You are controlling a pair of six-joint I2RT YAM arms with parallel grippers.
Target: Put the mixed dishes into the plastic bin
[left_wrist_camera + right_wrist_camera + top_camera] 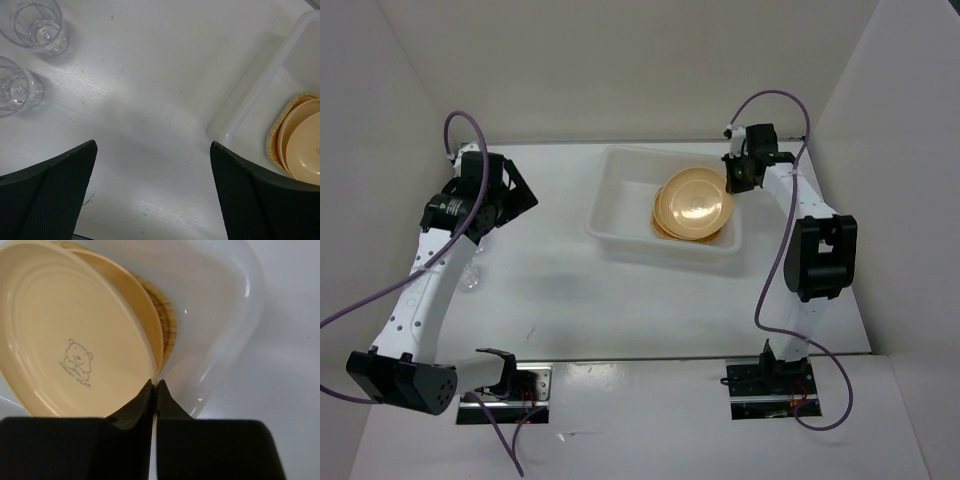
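The translucent white plastic bin (617, 196) stands at the back middle of the table. In it lies the woven orange-tan tray (168, 326) with two pale-orange plates stacked on it. The top plate (60, 330) is tilted up over the lower plate (136, 296). My right gripper (154, 383) is shut on the top plate's rim at the bin's right end (738, 178). My left gripper (153, 150) is open and empty above bare table, left of the bin (250, 95). Two clear plastic cups (37, 25) (17, 90) stand upright on the table to its left.
White walls enclose the table on three sides. The cups show faintly beside the left arm in the top view (472, 278). The left half of the bin holds nothing. Purple cables loop from both arms.
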